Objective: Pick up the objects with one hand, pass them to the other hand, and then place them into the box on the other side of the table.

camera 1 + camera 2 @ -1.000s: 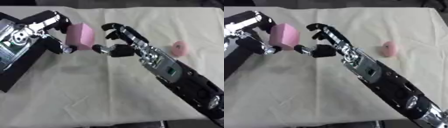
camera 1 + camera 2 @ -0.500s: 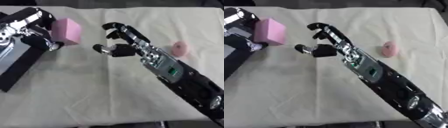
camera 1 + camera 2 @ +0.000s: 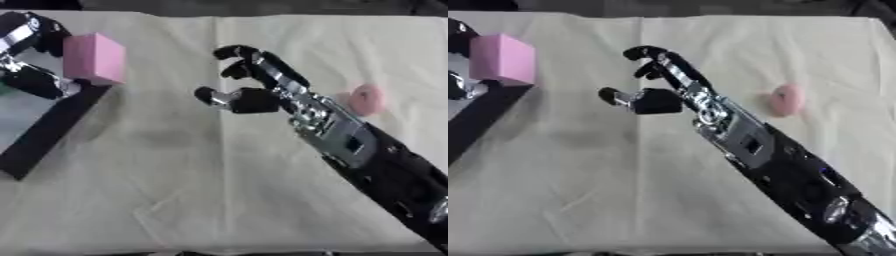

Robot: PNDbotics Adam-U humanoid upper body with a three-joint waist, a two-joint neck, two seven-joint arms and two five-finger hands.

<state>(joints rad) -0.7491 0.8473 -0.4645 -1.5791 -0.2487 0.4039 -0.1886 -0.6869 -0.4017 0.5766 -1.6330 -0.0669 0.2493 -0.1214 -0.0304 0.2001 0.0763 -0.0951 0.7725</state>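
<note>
A pink block (image 3: 94,58) is held in my left hand (image 3: 33,60) at the upper left, above the edge of the black box (image 3: 45,132). The fingers curl round the block's left side. My right hand (image 3: 245,90) hangs over the middle of the cream cloth with its fingers curled apart and nothing between them. A small pink rounded object (image 3: 367,98) lies on the cloth to the right of that arm.
The black box runs along the left edge, its inside partly seen with something green (image 3: 5,90) in it. A cream cloth (image 3: 175,175) covers the table. My right forearm (image 3: 376,165) crosses the lower right.
My left hand has carried the pink block leftward, away from my right hand and toward the box. The right hand has stayed about where it was, holding nothing.
</note>
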